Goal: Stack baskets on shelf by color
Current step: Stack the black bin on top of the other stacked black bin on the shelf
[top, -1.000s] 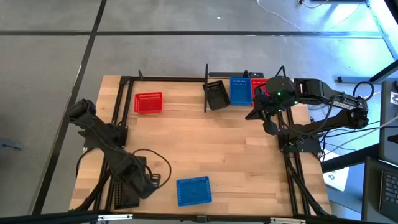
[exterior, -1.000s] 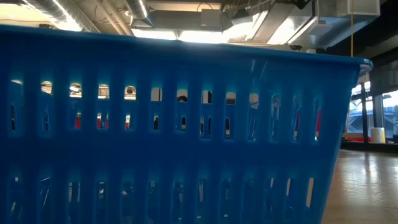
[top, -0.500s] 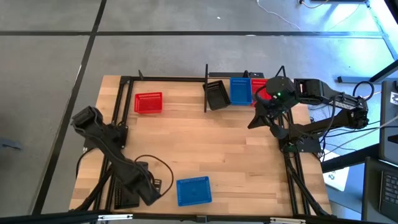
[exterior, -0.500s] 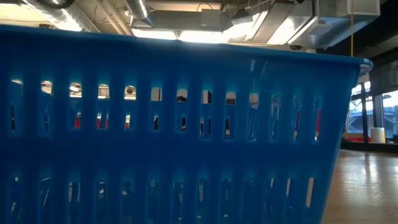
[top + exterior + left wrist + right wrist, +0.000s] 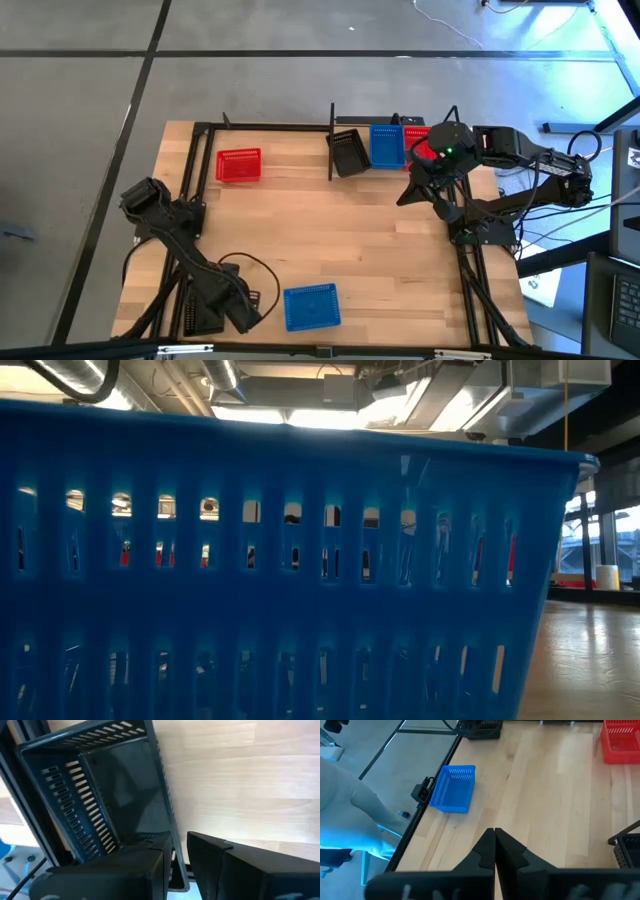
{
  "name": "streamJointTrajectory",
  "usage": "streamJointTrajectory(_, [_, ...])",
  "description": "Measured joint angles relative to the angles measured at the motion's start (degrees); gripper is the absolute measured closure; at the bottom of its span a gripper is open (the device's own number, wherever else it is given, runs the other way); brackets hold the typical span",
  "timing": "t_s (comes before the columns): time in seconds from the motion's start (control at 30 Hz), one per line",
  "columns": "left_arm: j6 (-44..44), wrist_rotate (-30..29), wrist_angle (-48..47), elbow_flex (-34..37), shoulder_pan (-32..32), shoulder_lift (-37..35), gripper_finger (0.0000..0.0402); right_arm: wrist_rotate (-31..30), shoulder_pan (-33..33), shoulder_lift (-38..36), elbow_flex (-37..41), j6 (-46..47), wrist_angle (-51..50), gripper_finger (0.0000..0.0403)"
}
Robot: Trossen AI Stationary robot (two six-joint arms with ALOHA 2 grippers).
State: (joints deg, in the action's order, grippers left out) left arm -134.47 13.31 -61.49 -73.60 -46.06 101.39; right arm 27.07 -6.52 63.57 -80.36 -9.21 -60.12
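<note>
The left arm lay folded over the table's left front corner. Its gripper (image 5: 177,865) was coming down over the rim of a black basket (image 5: 115,795) with slightly parted fingers; this basket was tilted, with slotted walls. The right gripper (image 5: 494,851) hovered over the table in front of the shelf's (image 5: 331,140) right end, fingers pressed together and empty.

On the shelf stood a tilted black basket (image 5: 348,152), a blue one (image 5: 386,145) just beside it, and a red one (image 5: 422,140) partly hidden under the right arm. A second red basket (image 5: 239,165) sat apart at the left. A loose blue basket (image 5: 311,306) near the front edge filled the low view.
</note>
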Motion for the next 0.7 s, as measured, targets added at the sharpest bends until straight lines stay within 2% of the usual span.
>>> streamJointTrajectory(0.3, [0.0, 1.9, -0.3, 0.0, -0.9, 2.9, 0.0347, 0.0, 0.0, 0.0, 0.0, 0.0, 0.2, 0.0402])
streamJointTrajectory(0.53, [0.1, 0.5, -0.4, 0.0, -1.2, 4.9, 0.0347, 0.0, 0.0, 0.0, 0.0, 0.0, 0.8, 0.0402])
streamJointTrajectory(0.7, [3.3, 0.1, -0.4, 0.0, -1.3, 7.1, 0.0347, 0.0, 0.0, 0.0, 0.0, -0.1, 0.8, 0.0402])
